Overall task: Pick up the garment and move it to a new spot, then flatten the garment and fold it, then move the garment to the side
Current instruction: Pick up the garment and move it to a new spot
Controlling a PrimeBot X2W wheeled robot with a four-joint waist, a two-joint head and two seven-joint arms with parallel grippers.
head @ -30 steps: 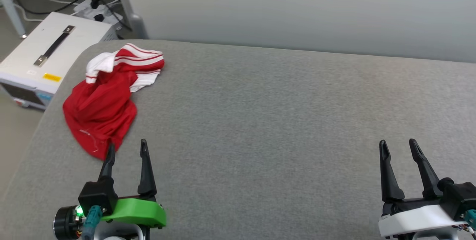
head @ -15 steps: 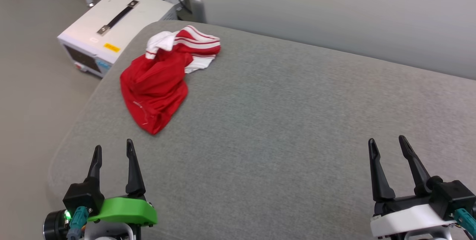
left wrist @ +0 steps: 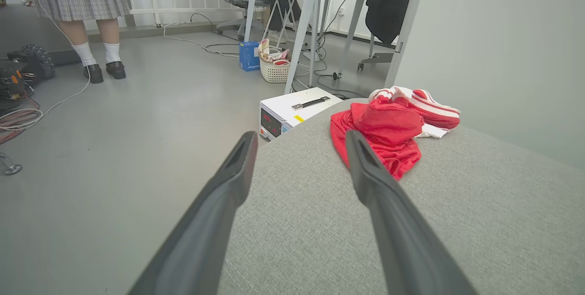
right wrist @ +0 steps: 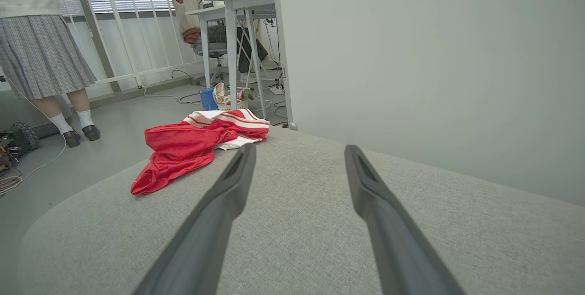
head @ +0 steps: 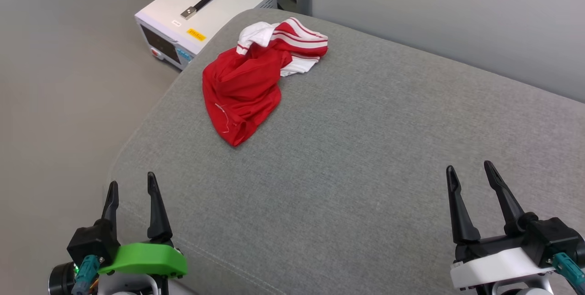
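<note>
Garment: crumpled red jersey T-shirt (head: 256, 80) w/ white sleeve and red-and-white striped trim on top; lies bunched at far-left corner of the couch-like grey fabric-covered pad (head: 365, 171), near its rounded edge. Thin white print visible near the lower tip.
Change vs earlier: whole head view has swung, so more floor shows at left and the shirt sits further right in the picture; camera move, not the shirt. Same crumple, same corner. Both grippers keep the same spread.
Left gripper (head: 131, 181): dark fingers apart, holding nothing; over the pad's near-left edge, well apart from the shirt, w/ bare grey cloth between.
Right gripper (head: 469, 167): fingers apart, holding nothing; near-right of pad, far from shirt.
Beside pad: white box-shaped unit w/ black handle and yellow label (head: 205, 7) on the floor just past the shirt's corner.
Behind: pale plain wall (head: 457, 12) along pad's far side.
Further off: person in plaid skirt, white socks, black shoes (left wrist: 87, 12); white woven basket (left wrist: 274, 70) and blue box (left wrist: 249, 56) by desk legs; cables on floor.
</note>
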